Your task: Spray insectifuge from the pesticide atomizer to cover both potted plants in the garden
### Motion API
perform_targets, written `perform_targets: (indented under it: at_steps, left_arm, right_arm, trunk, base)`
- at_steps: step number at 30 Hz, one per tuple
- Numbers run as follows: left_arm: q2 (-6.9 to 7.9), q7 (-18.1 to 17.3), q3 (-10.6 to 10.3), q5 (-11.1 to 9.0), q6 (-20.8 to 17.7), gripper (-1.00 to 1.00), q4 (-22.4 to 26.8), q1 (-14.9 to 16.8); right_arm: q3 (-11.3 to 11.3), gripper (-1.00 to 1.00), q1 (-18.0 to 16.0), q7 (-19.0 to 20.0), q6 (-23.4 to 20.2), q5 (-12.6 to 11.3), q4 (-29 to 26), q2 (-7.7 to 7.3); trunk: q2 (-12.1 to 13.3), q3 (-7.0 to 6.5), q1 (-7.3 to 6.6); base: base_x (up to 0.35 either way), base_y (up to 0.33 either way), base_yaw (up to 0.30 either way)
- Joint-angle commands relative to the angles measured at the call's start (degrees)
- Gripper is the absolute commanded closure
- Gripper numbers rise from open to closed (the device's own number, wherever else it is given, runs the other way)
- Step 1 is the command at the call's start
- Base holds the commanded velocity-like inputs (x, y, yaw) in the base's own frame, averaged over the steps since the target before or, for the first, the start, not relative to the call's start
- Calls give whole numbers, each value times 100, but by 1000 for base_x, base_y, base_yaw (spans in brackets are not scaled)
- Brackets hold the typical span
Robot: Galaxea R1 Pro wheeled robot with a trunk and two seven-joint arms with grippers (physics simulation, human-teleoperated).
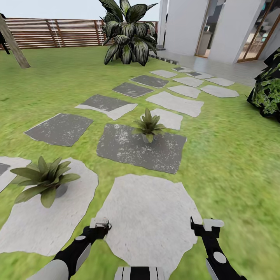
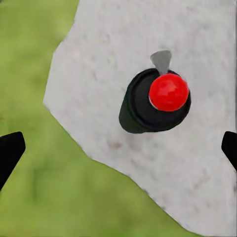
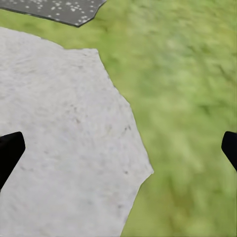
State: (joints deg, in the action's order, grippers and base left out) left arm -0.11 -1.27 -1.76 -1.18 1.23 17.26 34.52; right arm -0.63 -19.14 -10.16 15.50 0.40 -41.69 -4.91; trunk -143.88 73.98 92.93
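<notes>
Seen from above in the left wrist view, the pesticide atomizer is a dark bottle with a round red top and a small grey spout. It stands upright on a pale stepping stone, below my left gripper, whose fingers are open and spread wide of it. My left gripper and right gripper hover low over the near pale stone. The right gripper is open over the stone's edge and the grass. One potted plant sits on the left pale stone. The other potted plant stands on a dark stone ahead.
Grey and pale stepping stones lead across the lawn to a patio and white house. A big striped broad-leaved plant stands at the back before the slatted fence. A dark bush is at right and a tree trunk at far left.
</notes>
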Motion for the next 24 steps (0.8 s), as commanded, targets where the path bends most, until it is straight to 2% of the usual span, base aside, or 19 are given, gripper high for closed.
perform_targets:
  at_steps: [1,9,15,24]
  left_arm:
    - [-4,-5,-21,-9,79,-100,-3,2]
    - [-42,-5,-30,-4,205,-100,-41,2]
    - [-54,-5,-242,-4,227,-100,-41,3]
    - [-27,3,-288,-5,244,-100,-51,3]
  right_arm:
    - [-7,-100,-2,-21,14,4,3,-1]
    - [-7,-100,-2,-21,14,4,3,-1]
    - [-7,-100,-2,-21,14,4,3,-1]
    - [-7,-100,-2,-21,14,4,3,-1]
  trunk:
    - [-1,4,0]
    - [-1,4,0]
    - [-1,4,0]
    - [-1,4,0]
  base:
    - [87,1,0]
    - [23,0,0]
    - [19,-3,0]
    - [93,-54,0]
